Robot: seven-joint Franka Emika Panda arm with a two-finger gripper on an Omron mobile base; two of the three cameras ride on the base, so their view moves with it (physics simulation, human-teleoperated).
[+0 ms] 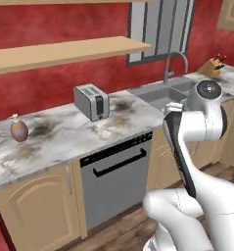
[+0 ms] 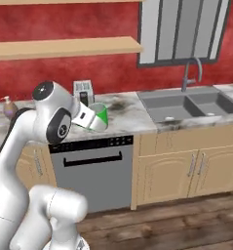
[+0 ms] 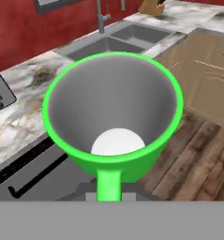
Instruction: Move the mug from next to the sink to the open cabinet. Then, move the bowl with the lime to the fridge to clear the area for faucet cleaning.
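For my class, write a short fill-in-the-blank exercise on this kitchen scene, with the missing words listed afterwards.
1. The gripper is shut on the handle of a ____ mug.
2. The toaster stands on the marble counter above the grey ____.
3. The faucet rises behind the ____, which has two basins.
4. The wall behind the counter is ____.

Missing words: green; dishwasher; sink; red
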